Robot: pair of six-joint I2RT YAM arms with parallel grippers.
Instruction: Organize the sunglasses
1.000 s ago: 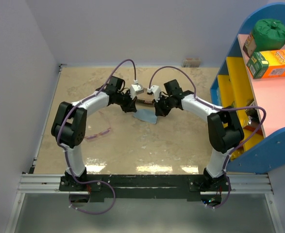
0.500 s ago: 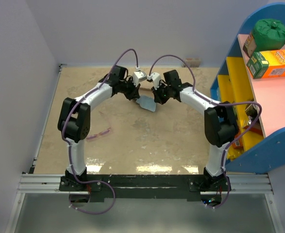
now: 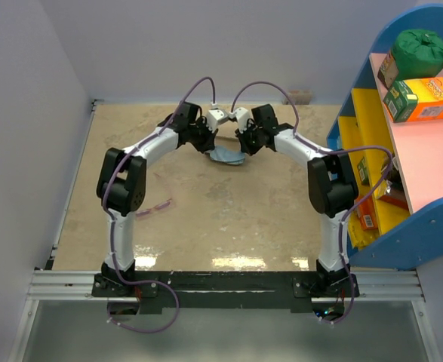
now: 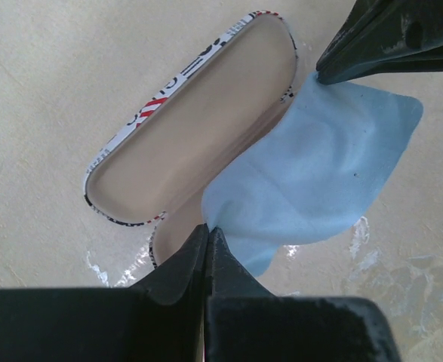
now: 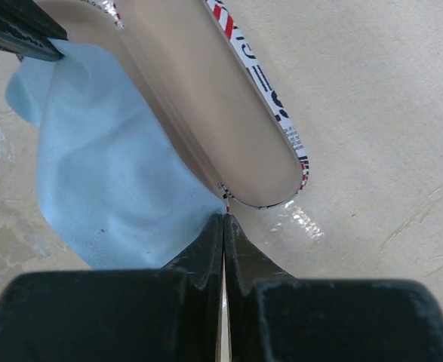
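Observation:
The pink-purple sunglasses [image 3: 155, 207] lie on the table at the left, far from both grippers. The flag-print case [image 4: 195, 124] lies open with its beige inside up; it also shows in the right wrist view [image 5: 229, 113]. My left gripper [image 4: 207, 230] is shut on one corner of the light blue cloth [image 4: 319, 181]. My right gripper [image 5: 223, 219] is shut on the opposite corner of the cloth [image 5: 100, 181]. The cloth hangs stretched between them, over one edge of the case, at the table's far middle [image 3: 227, 155].
A blue and yellow shelf unit [image 3: 402, 143] stands at the right with a green bag [image 3: 421, 49] and an orange box [image 3: 421, 99] on top. Walls close in the table at the left and back.
Both grippers have moved toward the far side of the table, carrying the blue cloth with them. The sunglasses have not moved.

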